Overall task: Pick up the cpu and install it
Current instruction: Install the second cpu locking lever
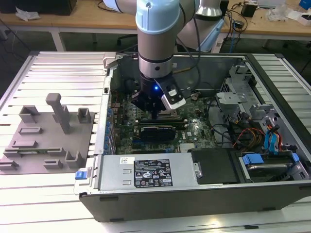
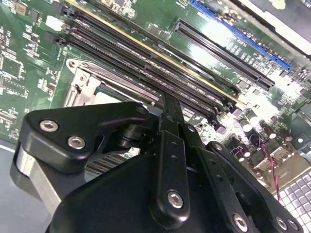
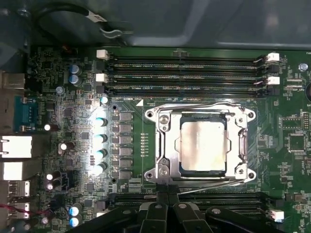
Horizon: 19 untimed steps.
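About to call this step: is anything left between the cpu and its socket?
Nothing visible. In the first wrist view the cpu already lies inside the socket frame, and the gripper is at the frame's edge, off the chip.

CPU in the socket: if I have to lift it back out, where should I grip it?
Probably by two opposite edges of the cpu, coming straight down from above. It lies flat, recessed in the socket frame, so only its top plate and thin rim are exposed. The gripper sits just beside the frame.
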{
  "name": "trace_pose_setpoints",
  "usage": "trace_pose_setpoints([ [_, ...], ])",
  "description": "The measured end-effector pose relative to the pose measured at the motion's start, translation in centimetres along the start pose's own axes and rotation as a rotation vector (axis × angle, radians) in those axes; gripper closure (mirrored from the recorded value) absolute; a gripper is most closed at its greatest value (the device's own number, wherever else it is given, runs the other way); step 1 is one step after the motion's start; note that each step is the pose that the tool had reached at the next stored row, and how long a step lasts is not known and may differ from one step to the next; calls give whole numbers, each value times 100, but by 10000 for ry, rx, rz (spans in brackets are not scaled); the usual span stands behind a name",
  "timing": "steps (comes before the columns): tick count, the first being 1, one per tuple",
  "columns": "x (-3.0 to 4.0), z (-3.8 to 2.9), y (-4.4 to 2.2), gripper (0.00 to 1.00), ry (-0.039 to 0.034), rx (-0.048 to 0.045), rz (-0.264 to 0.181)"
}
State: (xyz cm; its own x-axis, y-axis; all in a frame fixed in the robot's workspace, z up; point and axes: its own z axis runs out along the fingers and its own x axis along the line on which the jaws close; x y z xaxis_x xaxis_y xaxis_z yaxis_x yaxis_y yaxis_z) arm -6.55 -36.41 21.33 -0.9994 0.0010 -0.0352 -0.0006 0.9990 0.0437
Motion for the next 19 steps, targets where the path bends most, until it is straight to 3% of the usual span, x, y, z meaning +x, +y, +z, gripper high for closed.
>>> trace_pose_setpoints([
  [6,42,12,-22,89,-14,-312,12],
  [8,53,22,-55,89,-18,-528,20],
  [12,58,31,-109,89,-19,-820,33],
  [13,59,38,-118,89,-20,-937,40],
  [17,63,66,-153,89,-22,-1235,61],
  [19,66,78,-166,89,-22,-1335,69],
])
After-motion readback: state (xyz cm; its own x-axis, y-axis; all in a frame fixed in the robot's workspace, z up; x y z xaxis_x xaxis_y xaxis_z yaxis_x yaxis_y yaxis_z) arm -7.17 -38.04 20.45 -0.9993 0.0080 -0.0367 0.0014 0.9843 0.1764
